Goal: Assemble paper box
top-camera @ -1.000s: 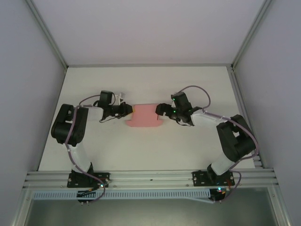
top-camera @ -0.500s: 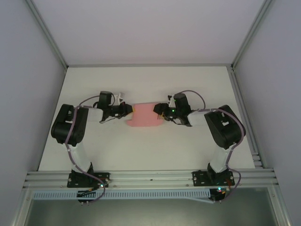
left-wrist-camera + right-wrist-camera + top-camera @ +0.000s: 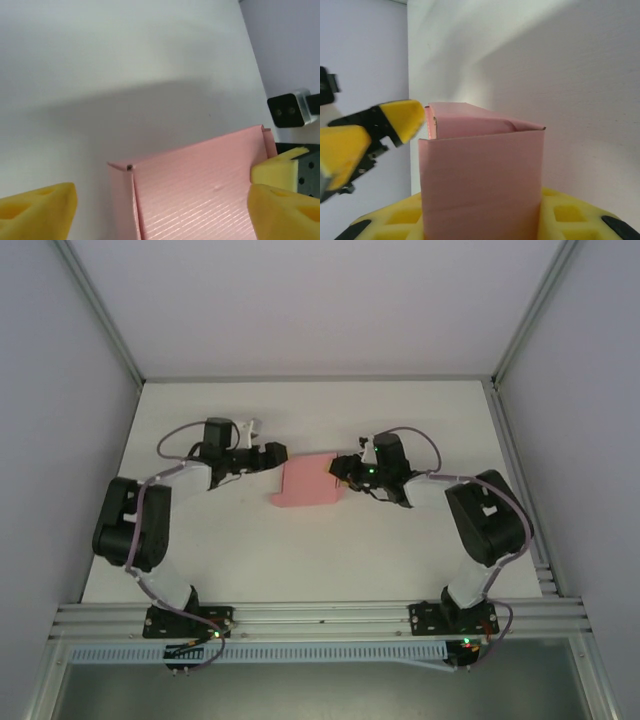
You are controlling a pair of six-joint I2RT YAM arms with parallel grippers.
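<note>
The pink paper box (image 3: 308,483) sits mid-tabletop (image 3: 300,560) between the two arms, partly raised into a sleeve. The right end effector (image 3: 344,469) appears clenched on the box's right end. The left end effector (image 3: 272,457) is released, its fingers spread either side of the opposite corner (one finger clear of the card). Squaring the box likely calls for a steady right-side hold while the left closes gently along the crease, not across the thin wall.
</note>
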